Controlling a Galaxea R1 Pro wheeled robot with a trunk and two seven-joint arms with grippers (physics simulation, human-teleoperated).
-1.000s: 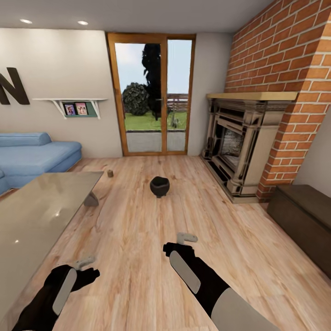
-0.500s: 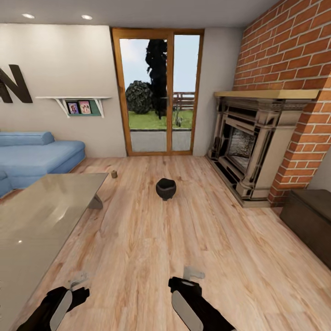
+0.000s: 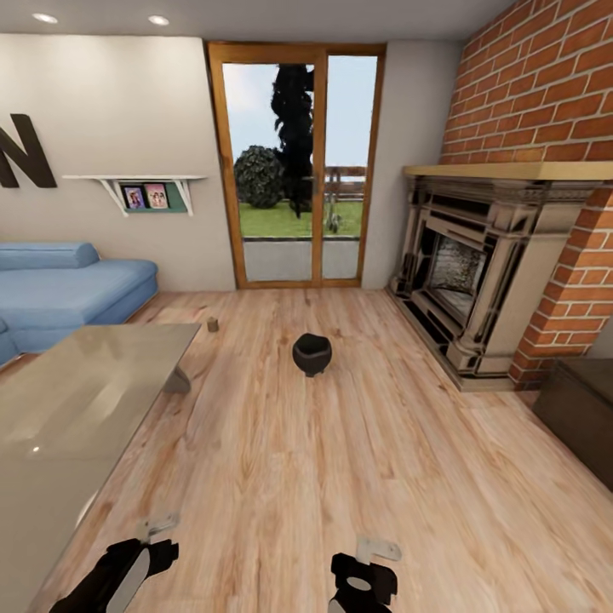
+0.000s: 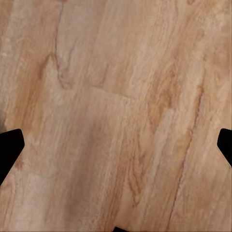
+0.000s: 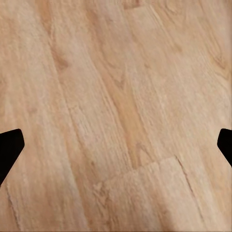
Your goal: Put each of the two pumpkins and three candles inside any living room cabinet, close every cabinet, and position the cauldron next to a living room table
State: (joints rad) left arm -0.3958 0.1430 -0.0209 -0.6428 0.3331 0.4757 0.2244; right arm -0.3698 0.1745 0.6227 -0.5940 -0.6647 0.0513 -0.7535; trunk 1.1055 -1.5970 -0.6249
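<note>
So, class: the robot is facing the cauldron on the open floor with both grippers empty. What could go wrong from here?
1. The cauldron stands on bare floor, apart from the table; a clumsy grasp could tip or roll it.
2. Carrying it over, an arm may clip the table's near corner.
3. A small object beyond the table, too small to identify, could be overlooked.

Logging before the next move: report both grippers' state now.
Left gripper: open, holding nothing.
Right gripper: open, holding nothing.
</note>
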